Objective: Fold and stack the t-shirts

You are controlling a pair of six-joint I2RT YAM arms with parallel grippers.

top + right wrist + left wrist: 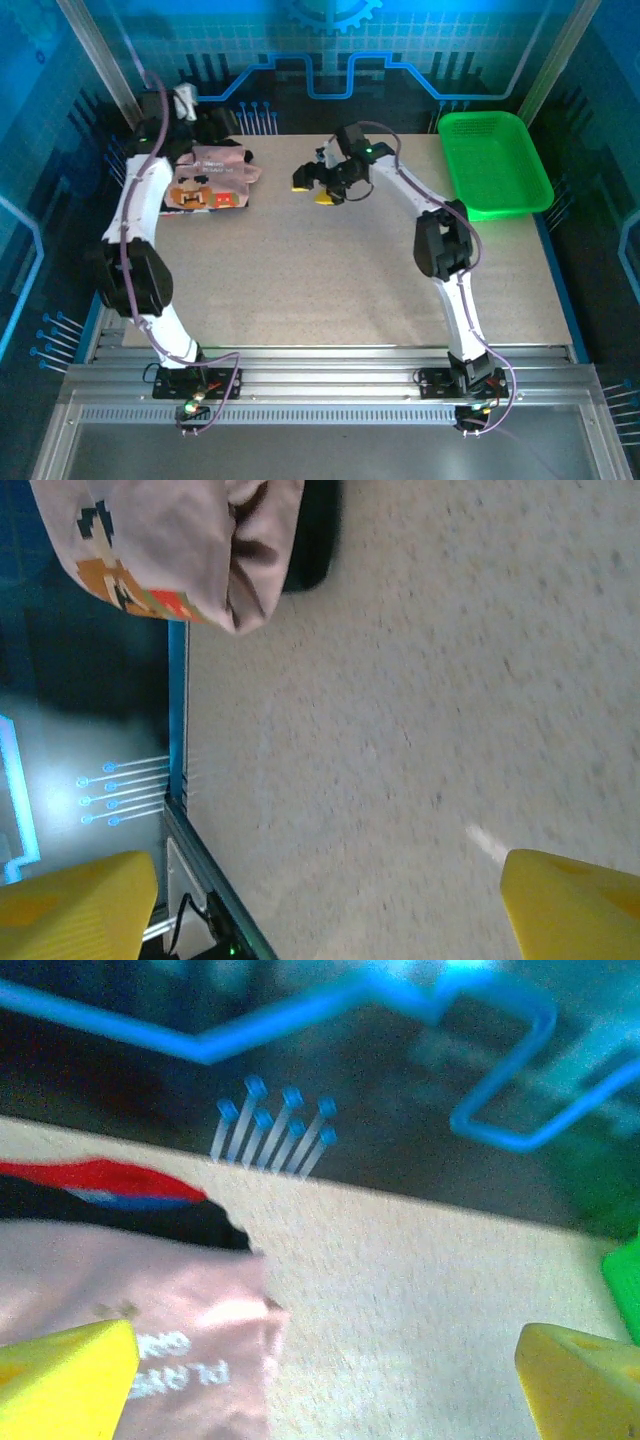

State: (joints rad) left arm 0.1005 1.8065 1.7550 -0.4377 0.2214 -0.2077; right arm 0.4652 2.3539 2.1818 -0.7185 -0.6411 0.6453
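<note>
left gripper [325, 1380] high above pink shirt [210, 180], fingers spread, empty; right gripper [312, 190] well off shirt's right side, spread empty too

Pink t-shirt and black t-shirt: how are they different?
The pink t-shirt is light and has a blocky pixel picture on it; the black t-shirt is dark. The pink t-shirt lies on top in full sight; the black t-shirt is underneath, with just an edge peeking out. Both are soft cloth in one pile at the far left of the table.
</note>
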